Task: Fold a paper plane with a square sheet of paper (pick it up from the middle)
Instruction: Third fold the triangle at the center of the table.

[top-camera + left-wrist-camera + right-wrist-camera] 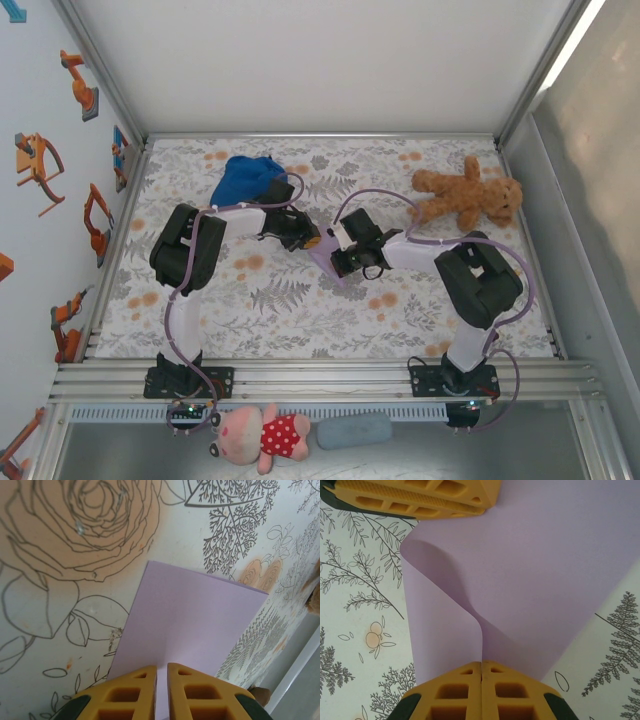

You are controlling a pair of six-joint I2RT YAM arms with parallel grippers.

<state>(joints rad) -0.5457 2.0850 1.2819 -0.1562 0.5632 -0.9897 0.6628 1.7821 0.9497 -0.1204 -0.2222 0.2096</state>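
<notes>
The square sheet of paper (328, 266) is lavender and lies mid-table on the floral cloth, held by my right gripper only. My right gripper (481, 665) is shut on a pinched-up ridge of the sheet (545, 580), which curves up off the cloth into its jaws. My left gripper (161, 666) is slightly open over the sheet, with lavender paper (195, 615) showing in the thin slit between its yellow fingers (135, 690). In the right wrist view those left fingers (420, 497) sit on the sheet's far corner. From above, the left gripper (308, 241) and right gripper (338, 262) nearly meet.
A blue fabric cap (245, 178) lies at the back left, close behind the left arm. A brown teddy bear (468, 197) lies at the back right. A pink plush (258, 435) and a grey-blue pad (354, 430) sit below the front rail.
</notes>
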